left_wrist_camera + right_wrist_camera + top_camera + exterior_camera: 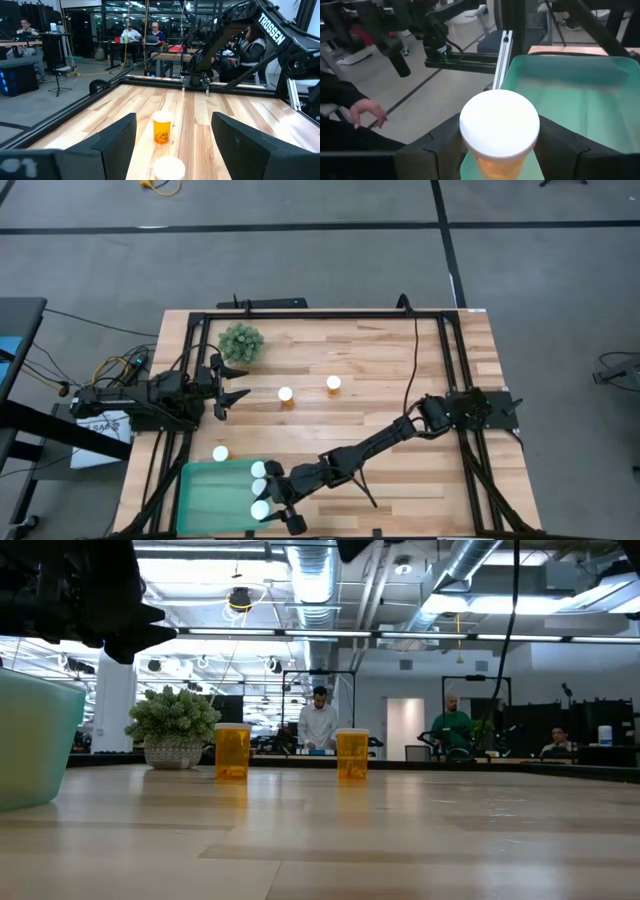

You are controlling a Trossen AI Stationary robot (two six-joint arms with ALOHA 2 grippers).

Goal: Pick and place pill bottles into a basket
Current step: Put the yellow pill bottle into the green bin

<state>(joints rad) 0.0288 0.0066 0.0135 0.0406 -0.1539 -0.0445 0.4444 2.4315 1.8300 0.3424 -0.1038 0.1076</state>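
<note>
The teal basket (210,500) lies at the table's near left. My right gripper (272,506) is over its right end, shut on an amber pill bottle with a white cap (499,122). Two more bottles (258,477) stand in the basket by their bases. One bottle (220,454) stands on the table just beyond the basket, and two (285,396) (333,385) stand mid-table. My left gripper (235,385) is open and empty, level, pointing at the nearer of those two (169,167). My right gripper pinches the bottle's amber body just below the cap (492,167), one finger (440,147) on each side. The bottle is upright, cap up, over the basket's floor (580,100). Its base is out of frame, but it is lifted clear.
A small bushy green plant (241,342) stands at the far left, beyond my left gripper. A black frame (330,313) runs along the table's edges. People sit and stand in the room behind the table (318,720).
</note>
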